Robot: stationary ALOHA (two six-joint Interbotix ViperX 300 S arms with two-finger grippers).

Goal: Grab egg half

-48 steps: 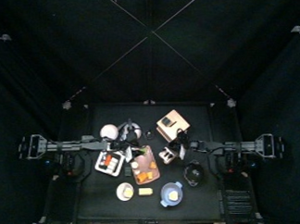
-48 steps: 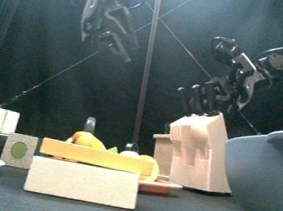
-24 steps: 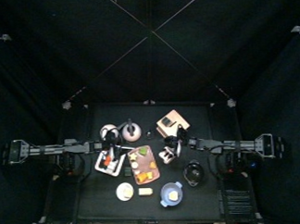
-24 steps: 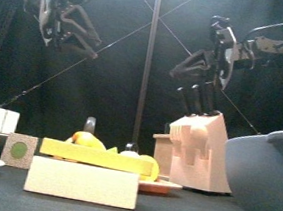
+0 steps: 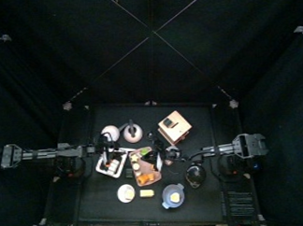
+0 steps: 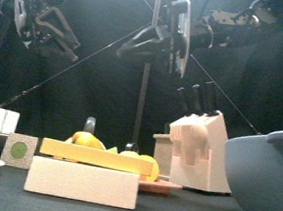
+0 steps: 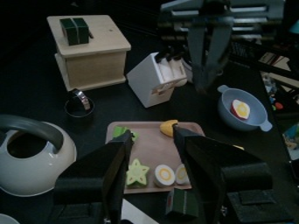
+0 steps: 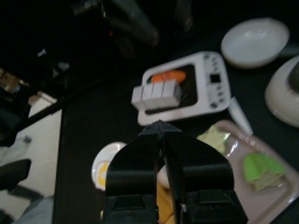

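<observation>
Egg half (image 7: 166,174) lies cut side up on pink cutting board (image 7: 140,140), beside star-shaped green slice (image 7: 136,171). Left gripper (image 7: 152,166) hangs left of board, jaws spread apart, holding nothing. Right gripper (image 8: 160,140) hangs high over pink board, jaws pressed together to a point, empty. Knife block (image 7: 160,74) and wooden box (image 7: 91,50) stand beyond board; kettle (image 7: 33,157) beside it.

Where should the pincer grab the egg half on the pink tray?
Probably from straight above, pinching the white rim across its short sides. The egg half lies flat, yolk up, on the tray, so there is no tall side to grab. A star-shaped slice sits close beside it, so the open left pincer should straddle only the egg.
</observation>
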